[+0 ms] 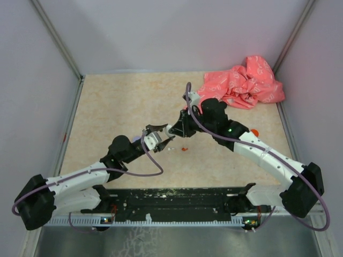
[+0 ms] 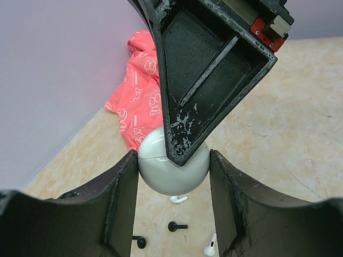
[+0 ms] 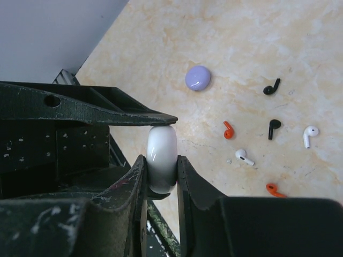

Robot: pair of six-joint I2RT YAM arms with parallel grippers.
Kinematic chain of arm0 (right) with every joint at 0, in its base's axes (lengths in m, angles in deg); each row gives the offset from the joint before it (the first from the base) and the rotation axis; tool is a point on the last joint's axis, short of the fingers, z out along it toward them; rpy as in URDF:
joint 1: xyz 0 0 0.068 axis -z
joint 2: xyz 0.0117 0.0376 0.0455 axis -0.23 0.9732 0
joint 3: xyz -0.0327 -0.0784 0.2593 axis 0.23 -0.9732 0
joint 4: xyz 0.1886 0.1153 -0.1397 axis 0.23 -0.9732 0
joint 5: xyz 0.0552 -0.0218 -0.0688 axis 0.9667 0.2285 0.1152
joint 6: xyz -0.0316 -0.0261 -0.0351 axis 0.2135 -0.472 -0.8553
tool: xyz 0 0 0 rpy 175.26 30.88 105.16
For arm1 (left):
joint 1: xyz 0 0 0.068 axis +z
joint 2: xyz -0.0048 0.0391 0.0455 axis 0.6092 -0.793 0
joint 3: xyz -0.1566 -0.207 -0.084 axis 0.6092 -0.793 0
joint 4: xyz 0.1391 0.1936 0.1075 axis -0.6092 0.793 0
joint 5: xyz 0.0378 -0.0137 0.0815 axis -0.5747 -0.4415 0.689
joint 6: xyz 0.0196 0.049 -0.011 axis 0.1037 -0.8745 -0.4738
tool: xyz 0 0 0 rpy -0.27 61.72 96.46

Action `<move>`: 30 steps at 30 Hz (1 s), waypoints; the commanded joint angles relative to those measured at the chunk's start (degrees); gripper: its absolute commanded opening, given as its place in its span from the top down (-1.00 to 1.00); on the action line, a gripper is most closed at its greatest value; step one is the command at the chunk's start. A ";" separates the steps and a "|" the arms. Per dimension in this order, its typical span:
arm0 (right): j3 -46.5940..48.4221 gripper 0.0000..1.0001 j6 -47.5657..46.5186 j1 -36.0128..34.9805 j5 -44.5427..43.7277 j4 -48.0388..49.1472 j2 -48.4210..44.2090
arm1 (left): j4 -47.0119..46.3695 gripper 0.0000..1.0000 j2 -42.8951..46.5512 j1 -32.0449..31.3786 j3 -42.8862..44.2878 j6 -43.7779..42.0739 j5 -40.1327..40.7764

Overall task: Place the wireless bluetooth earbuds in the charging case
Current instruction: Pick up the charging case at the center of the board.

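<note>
The white charging case (image 2: 161, 179) hangs above the table, lid down, gripped from both sides. My left gripper (image 2: 172, 156) is shut on its thin edges. My right gripper (image 3: 161, 159) is shut on the wide faces of the case (image 3: 162, 144). In the top view the two grippers meet at mid-table, left gripper (image 1: 162, 134) against right gripper (image 1: 173, 130), and the case is mostly hidden between them. Loose earbuds lie on the table below: black earbuds (image 3: 271, 87) (image 3: 274, 127), white earbuds (image 3: 310, 134) (image 3: 244, 156) and red earbuds (image 3: 228, 129) (image 3: 274, 188).
A purple round disc (image 3: 198, 77) lies beyond the earbuds. A crumpled pink cloth (image 1: 244, 83) sits at the back right corner. A small orange object (image 1: 254, 131) lies beside the right arm. Walls close the table on three sides, and a black rail (image 1: 177, 201) runs along the near edge.
</note>
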 commanded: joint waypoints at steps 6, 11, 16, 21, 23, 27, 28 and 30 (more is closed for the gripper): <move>2.82 1.00 -4.89 1.91 2.85 0.82 -2.47 | 2.90 -0.28 2.60 -0.39 -0.09 4.58 3.03; 4.78 1.00 -11.62 3.35 4.23 -3.75 -4.39 | 5.88 -0.52 5.23 0.00 -0.31 8.41 0.73; 6.54 1.00 -19.26 3.47 8.66 -7.49 -5.14 | 8.51 -0.54 8.47 2.86 -0.61 15.55 -8.08; 6.81 1.00 -25.89 3.48 14.07 -8.73 -6.17 | 7.51 -0.49 10.04 7.48 -0.86 23.18 -21.30; 6.87 1.00 -28.14 3.47 17.69 -9.03 -6.55 | 5.37 -0.47 9.73 10.64 -1.29 27.02 -25.11; 6.10 1.00 -31.06 3.48 22.27 -7.20 -7.05 | -4.65 -0.45 7.08 15.43 -2.36 37.44 -35.49; 5.74 1.00 -31.09 3.48 23.87 -6.08 -7.02 | -8.10 -0.43 5.89 16.44 -2.33 39.95 -37.92; 5.24 1.00 -31.73 3.44 26.48 -4.62 -7.01 | -13.03 -0.39 3.59 18.54 -2.25 45.15 -42.30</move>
